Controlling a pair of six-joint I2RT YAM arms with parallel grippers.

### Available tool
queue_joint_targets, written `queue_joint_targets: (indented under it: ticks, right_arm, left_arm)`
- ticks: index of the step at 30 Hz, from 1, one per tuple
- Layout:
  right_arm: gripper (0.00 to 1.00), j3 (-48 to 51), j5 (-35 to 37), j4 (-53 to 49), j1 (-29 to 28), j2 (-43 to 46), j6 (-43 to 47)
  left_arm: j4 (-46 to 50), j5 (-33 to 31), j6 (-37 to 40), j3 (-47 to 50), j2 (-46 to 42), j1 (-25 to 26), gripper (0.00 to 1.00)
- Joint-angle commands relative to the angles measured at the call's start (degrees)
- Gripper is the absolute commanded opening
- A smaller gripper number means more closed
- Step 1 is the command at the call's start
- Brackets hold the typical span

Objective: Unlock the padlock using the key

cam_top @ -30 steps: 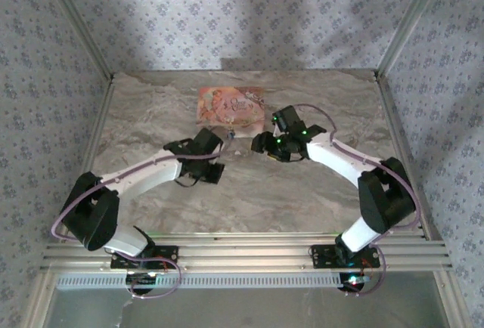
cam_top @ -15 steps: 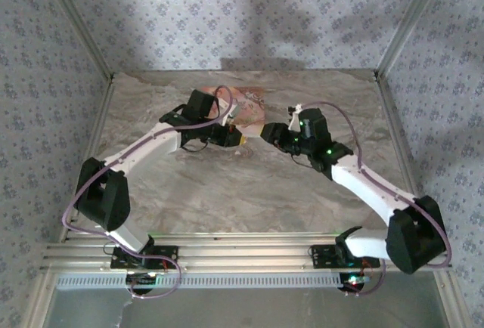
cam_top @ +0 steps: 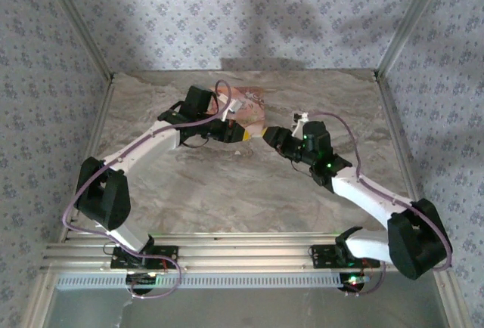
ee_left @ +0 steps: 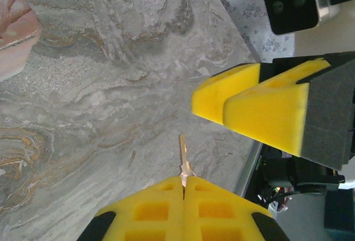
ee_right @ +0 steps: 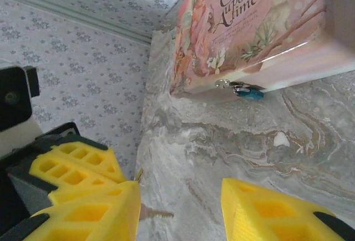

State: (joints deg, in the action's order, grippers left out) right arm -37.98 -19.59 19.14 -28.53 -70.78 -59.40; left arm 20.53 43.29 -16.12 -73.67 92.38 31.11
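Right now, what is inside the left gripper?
The key juts out from between the left gripper's shut yellow pads, above the marble table. The rest of the key is covered by the pads.

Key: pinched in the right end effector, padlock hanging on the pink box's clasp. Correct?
Not quite. The key is pinched in the left end effector, not the right end effector, which is open; the left wrist view shows it. The padlock does hang on the pink box at its clasp.
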Motion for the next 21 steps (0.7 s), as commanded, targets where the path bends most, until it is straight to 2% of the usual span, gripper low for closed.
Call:
queue_joint_targets:
  ticks: [1, 9, 17, 19, 21]
  right_arm:
    - [0.44, -2.98, -2.54, 3.80, -0.21, -2.87, -2.97]
    - [0.40, -6.92, -7.72, 9.49, -1.00, -10.68, -6.52]
    - [0.22, -7.71, -10.17, 13.45, -1.08, -13.85, -9.06]
    - [0.24, -7.81, -10.20, 13.31, -1.08, -13.96, -9.30]
    - [0.34, -7.74, -9.69, 12.44, -1.07, -13.73, -9.64]
  left_arm:
    - [-1.88, 2.06, 0.56, 0.54, -1.68, 0.03, 0.00]
    - [-0.92, 2.23, 1.97, 0.29, -1.40, 0.04, 0.00]
    - [-0.33, 2.33, 2.71, 1.10, -1.33, 0.01, 0.00]
    - [0.07, 2.42, 2.98, 0.98, -1.05, 0.07, 0.00]
    - [0.27, 2.37, 3.20, 0.79, -0.97, -0.02, 0.00]
